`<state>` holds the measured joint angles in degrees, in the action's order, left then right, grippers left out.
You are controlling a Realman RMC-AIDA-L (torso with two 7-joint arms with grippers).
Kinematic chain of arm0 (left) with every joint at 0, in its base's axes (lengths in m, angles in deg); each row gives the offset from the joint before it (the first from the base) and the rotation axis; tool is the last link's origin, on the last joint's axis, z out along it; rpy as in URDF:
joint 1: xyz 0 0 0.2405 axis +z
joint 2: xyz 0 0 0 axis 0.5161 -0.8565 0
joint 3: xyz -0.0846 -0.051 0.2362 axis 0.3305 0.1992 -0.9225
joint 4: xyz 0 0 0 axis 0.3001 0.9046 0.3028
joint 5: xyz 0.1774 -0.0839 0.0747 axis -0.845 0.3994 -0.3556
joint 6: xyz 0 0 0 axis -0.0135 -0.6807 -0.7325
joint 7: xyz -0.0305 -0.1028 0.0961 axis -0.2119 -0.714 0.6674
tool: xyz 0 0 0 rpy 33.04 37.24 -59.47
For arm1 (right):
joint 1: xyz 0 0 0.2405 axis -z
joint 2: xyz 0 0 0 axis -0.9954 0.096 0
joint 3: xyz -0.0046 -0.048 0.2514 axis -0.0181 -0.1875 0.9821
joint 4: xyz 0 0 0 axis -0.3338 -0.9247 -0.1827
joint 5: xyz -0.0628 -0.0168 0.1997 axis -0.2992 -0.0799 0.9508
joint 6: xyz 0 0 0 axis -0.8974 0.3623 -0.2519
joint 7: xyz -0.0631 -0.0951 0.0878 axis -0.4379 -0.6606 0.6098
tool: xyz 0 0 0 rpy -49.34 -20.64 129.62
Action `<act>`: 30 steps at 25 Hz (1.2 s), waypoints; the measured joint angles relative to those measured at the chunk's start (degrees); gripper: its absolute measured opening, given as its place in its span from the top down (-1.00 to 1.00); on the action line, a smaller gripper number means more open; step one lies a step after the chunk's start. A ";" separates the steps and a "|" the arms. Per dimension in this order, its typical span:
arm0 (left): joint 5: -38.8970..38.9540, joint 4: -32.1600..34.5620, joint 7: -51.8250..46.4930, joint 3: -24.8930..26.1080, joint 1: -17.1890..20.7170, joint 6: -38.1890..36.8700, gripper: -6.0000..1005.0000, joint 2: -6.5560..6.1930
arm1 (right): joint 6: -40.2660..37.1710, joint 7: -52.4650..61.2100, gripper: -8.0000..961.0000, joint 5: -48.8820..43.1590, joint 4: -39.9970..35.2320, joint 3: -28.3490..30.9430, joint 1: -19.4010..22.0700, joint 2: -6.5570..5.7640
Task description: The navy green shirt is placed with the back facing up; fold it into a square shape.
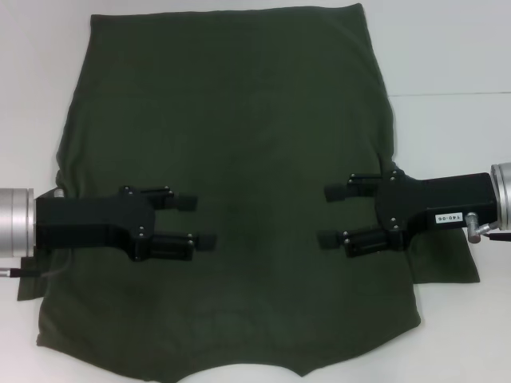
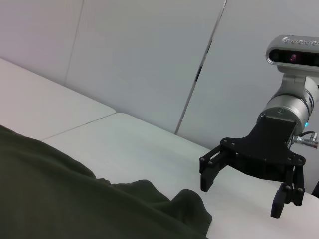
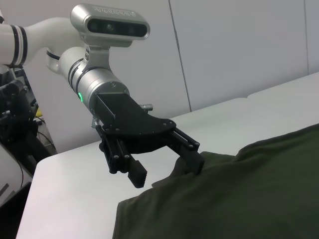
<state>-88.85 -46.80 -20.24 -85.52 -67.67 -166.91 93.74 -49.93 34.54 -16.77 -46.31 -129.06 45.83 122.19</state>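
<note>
Gaping claws (image 1: 192,222) (image 1: 335,215) above shirt (image 1: 239,120).

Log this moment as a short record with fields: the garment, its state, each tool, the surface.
garment: navy green shirt
state: spread flat, plain side up, no fold made yet
left tool: open, over the shirt's left part, pointing inward
right tool: open, over the shirt's right part, pointing inward
contact: neither tool holds cloth or touches it
surface: white table
</note>
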 joint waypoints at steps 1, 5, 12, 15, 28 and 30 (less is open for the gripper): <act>-0.02 0.04 0.00 0.04 0.00 -0.02 -0.74 0.00 | 0.01 0.01 -0.91 0.00 0.01 0.00 -0.01 0.02; -0.06 0.06 -0.02 0.39 0.18 -0.12 -0.74 -0.05 | 0.02 0.14 -0.91 -0.01 0.03 0.04 -0.02 0.00; -0.10 0.06 -0.05 0.52 0.37 -0.35 -0.74 -0.08 | 0.01 0.19 -0.91 -0.01 0.08 0.13 -0.01 -0.14; -0.10 0.05 -0.07 0.52 0.39 -0.38 -0.74 -0.08 | 0.00 0.20 -0.91 -0.01 0.07 0.15 -0.01 -0.16; -0.98 1.39 -19.40 11.17 1.47 -1.81 -0.74 -1.81 | -0.44 2.00 -0.91 0.00 -0.54 0.10 -0.46 -0.34; -1.24 2.13 -22.98 12.73 2.12 -1.76 -0.74 -1.93 | -0.45 2.32 -0.91 0.00 -0.58 0.06 -0.59 -0.35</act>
<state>-90.09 -44.67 -43.21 -72.78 -65.55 -168.66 91.81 -50.38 36.86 -16.78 -46.89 -129.00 45.24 121.84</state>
